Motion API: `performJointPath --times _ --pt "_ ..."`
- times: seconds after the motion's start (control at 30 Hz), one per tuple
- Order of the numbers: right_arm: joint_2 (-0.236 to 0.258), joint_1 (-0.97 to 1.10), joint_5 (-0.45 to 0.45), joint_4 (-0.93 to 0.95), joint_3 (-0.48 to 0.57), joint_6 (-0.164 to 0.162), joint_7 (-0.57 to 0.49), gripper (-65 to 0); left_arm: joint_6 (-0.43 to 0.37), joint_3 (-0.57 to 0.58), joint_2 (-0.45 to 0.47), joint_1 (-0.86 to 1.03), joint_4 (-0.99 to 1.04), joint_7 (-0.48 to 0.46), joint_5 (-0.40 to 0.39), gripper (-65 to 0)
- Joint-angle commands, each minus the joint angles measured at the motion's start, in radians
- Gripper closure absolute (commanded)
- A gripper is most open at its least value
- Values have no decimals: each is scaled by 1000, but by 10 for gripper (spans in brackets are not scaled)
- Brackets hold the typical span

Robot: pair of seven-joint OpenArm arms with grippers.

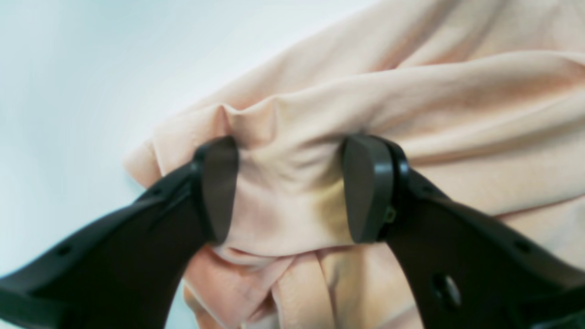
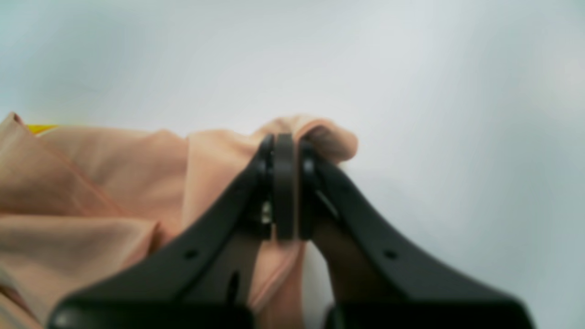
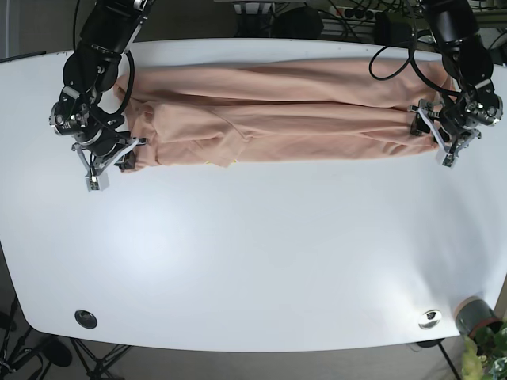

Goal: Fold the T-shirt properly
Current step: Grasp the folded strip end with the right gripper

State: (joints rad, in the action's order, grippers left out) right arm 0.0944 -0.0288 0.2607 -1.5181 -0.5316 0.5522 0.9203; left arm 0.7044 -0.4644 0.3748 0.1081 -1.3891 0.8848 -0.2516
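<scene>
The peach T-shirt (image 3: pixel 301 111) lies as a long folded band across the far part of the white table (image 3: pixel 253 261). At the band's left end in the base view, my right gripper (image 3: pixel 127 154) is shut on a bunched corner of the T-shirt (image 2: pixel 91 183); the wrist view shows the right gripper (image 2: pixel 283 141) with its pads pressed together on cloth. My left gripper (image 3: pixel 428 131) is at the band's right end. It stands open, and the left gripper (image 1: pixel 292 146) straddles a hump of the T-shirt (image 1: pixel 457 105), with cloth between the wide-apart fingers.
A black round fitting (image 3: pixel 85 318) sits near the front left edge of the table. A metal disc (image 3: pixel 430 318) and a potted plant (image 3: pixel 479 332) are at the front right. Cables (image 3: pixel 356 16) hang behind the far edge.
</scene>
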Motion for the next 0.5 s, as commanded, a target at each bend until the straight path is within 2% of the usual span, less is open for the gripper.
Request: performJointPath --times 0.0,0.43,0.47 --pt "18 -16 10 -19 -40 2 -22 0 -6 6 3 8 7 29 36 -344" --pt "18 -15 10 -17 -123 -2 -22 0 -6 6 3 9 7 29 36 -344" --pt "18 -15 10 -17 -123 -2 -22 -22 -6 6 3 9 7 29 36 -344"
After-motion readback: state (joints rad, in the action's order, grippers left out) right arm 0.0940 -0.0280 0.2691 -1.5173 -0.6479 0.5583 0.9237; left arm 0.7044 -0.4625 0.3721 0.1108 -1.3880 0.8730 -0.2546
